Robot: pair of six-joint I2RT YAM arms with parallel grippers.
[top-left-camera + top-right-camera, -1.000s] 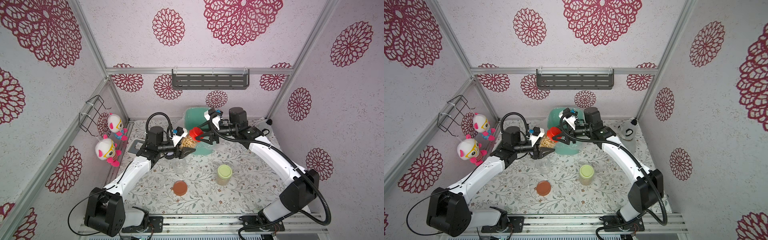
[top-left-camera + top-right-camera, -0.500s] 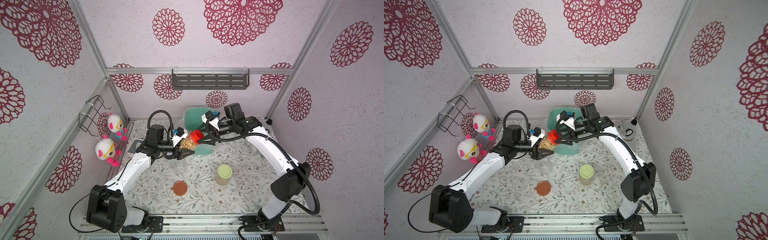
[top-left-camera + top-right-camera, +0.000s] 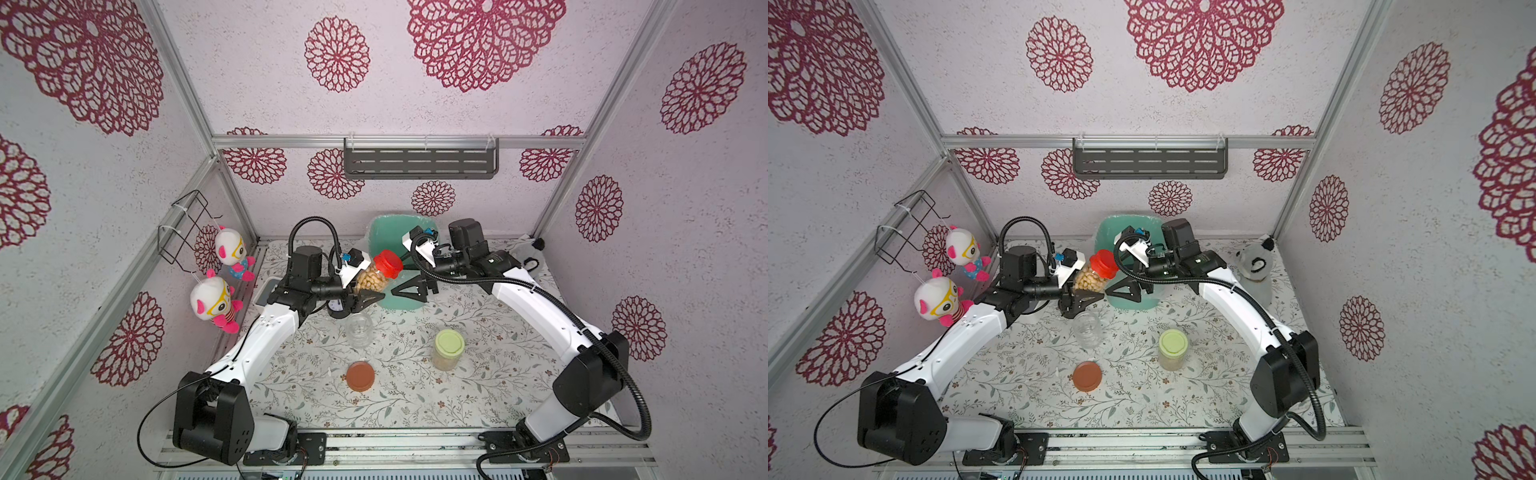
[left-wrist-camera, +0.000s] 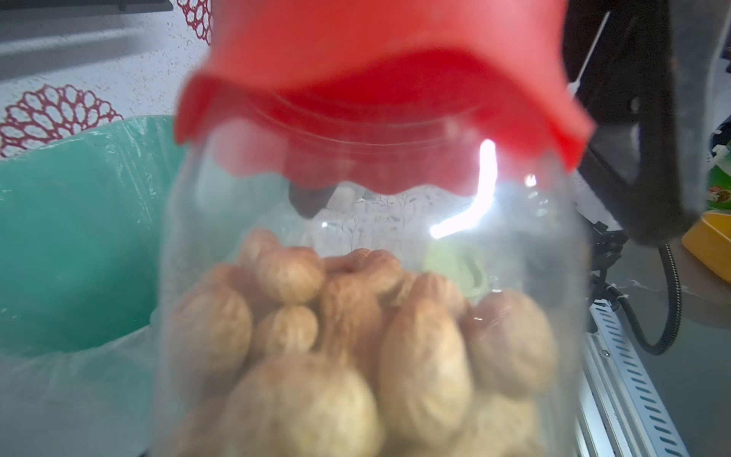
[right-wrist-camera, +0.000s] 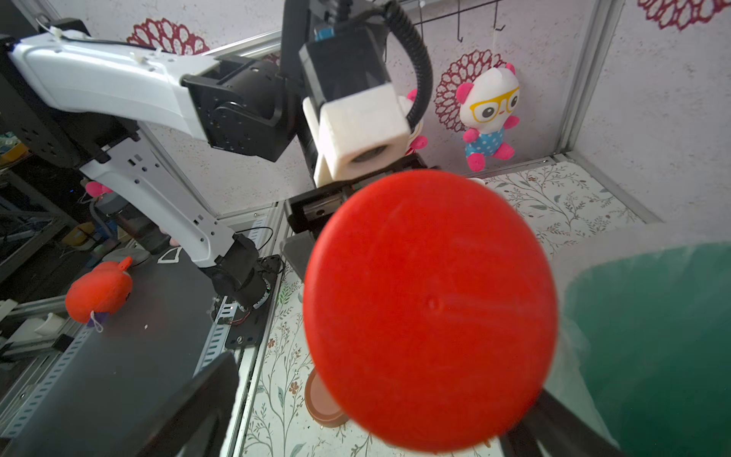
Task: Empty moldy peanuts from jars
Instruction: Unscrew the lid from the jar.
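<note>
Of the 3 jars, the red-lidded jar (image 3: 371,281) was off the desk (image 3: 415,399), clamped around its clear body by the left tool (image 3: 365,291) and tilted with its red lid (image 3: 388,264) pointing up and toward the right. The lid sat on the neck, its scalloped rim sharp in the left wrist view. Tan peanuts (image 4: 356,356) filled the lower part of this jar, leaving the neck end bare.

An open jar (image 3: 359,330) stood upright on the desk, clear and empty. Its brown-orange lid (image 3: 360,376) lay flat nearer the front, apart from it.

The green-lidded jar (image 3: 448,351) stood upright and capped to the right, a pale brown mass showing through its wall.
</note>
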